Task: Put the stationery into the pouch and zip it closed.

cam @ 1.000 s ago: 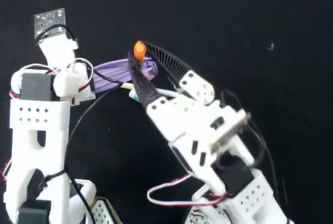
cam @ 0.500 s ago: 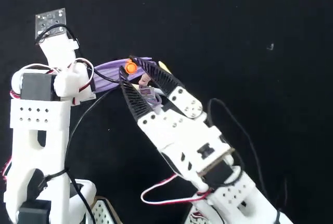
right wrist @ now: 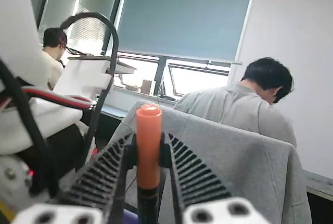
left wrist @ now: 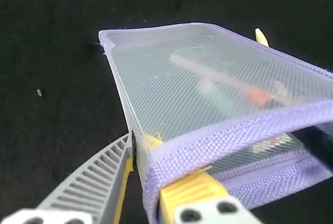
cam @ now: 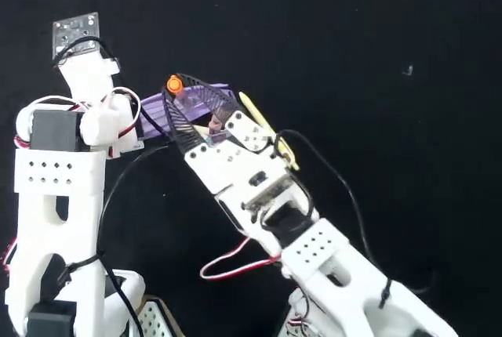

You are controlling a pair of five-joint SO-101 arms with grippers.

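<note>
2 pincers grip: my right pincer [cam: 185,90] clamps an orange-capped pen [right wrist: 149,130], lower half hidden, over the purple pouch [left wrist: 208,94]; my left pincer [left wrist: 138,153] pinches its edge. Mesh blurs the things inside.

The pouch [left wrist: 171,94] is see-through white mesh in fine lines, edged with purple woven tape. The pen [right wrist: 149,135] has an orange cap over a black barrel. The right gripper [cam: 180,91] is black, its fingers [right wrist: 193,174] ribbed; the left gripper [left wrist: 141,148] is ribbed grey and yellow. The table [cam: 392,78] is black, the arm bodies [cam: 55,188] white
</note>
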